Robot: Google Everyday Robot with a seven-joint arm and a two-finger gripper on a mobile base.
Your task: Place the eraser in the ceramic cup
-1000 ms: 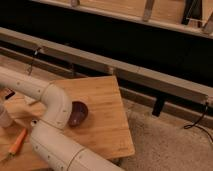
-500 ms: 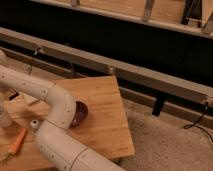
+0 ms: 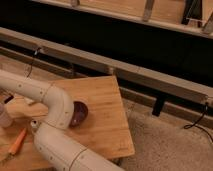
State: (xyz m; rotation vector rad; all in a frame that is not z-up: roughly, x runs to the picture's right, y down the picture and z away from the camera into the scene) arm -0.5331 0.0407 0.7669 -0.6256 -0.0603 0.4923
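My white arm [image 3: 50, 97] rises from the bottom of the camera view, bends above the wooden table [image 3: 102, 107] and runs off to the left. My gripper [image 3: 6, 98] is at the left edge, where only a dark bit of it shows. Just below it, the whitish ceramic cup [image 3: 4, 118] is cut off by the left edge. A small pale block, probably the eraser [image 3: 29, 101], lies on the table just under the forearm, to the right of the cup.
A dark maroon bowl [image 3: 78, 113] sits beside the arm's elbow. A small white cylinder [image 3: 34, 124] and an orange stick [image 3: 17, 142] lie at the front left. A grey rail [image 3: 140, 75] runs behind the table. Speckled floor [image 3: 170, 145] lies to the right.
The arm has shifted slightly, and the gripper has stayed at about the same height above the table. The objects have not moved.
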